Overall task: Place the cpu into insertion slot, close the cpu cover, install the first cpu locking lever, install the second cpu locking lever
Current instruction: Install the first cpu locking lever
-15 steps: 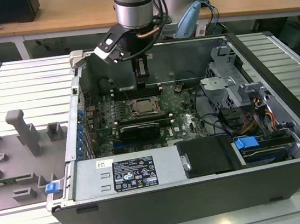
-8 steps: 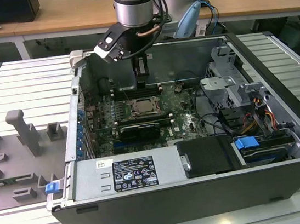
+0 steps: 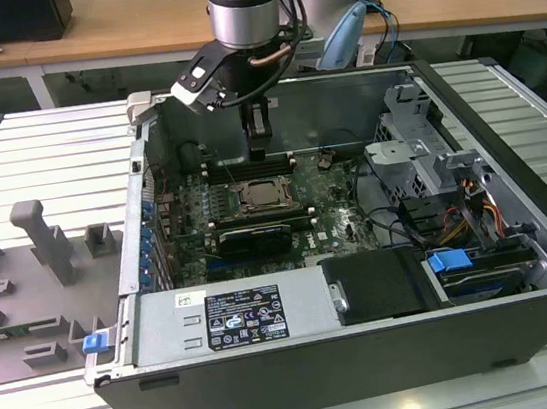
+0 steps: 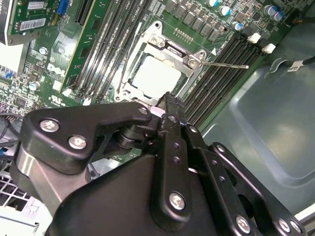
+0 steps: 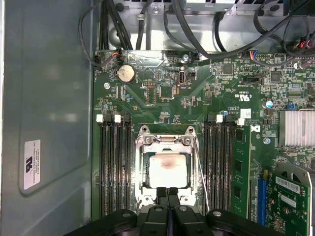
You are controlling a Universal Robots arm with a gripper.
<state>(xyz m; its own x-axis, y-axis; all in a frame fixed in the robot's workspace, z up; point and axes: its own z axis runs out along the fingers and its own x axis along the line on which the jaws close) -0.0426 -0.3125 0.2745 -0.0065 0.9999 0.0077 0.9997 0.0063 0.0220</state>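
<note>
The cpu (image 5: 167,169) lies pale and silvery in the insertion slot (image 3: 266,194) on the green motherboard (image 5: 162,98). The cpu cover (image 5: 166,141) lies flat over it as a silver frame, and the chip (image 4: 157,78) shows through its window. A thin wire locking lever (image 5: 201,172) runs slantwise along one side of the socket, and its free end (image 4: 236,66) sticks out over the memory slots. My gripper (image 5: 168,191) hovers just above the socket's edge with its black fingers (image 4: 167,101) pressed together and nothing between them. In the exterior view the gripper (image 3: 258,150) hangs just behind the socket.
Black memory slots (image 5: 114,167) flank the socket on both sides. A black graphics card (image 3: 253,237) sits in front of it, with a power supply (image 3: 233,316) along the case front. A drive cage (image 3: 418,155) and cables fill the exterior view's right. Grey fixtures (image 3: 42,245) stand outside the case.
</note>
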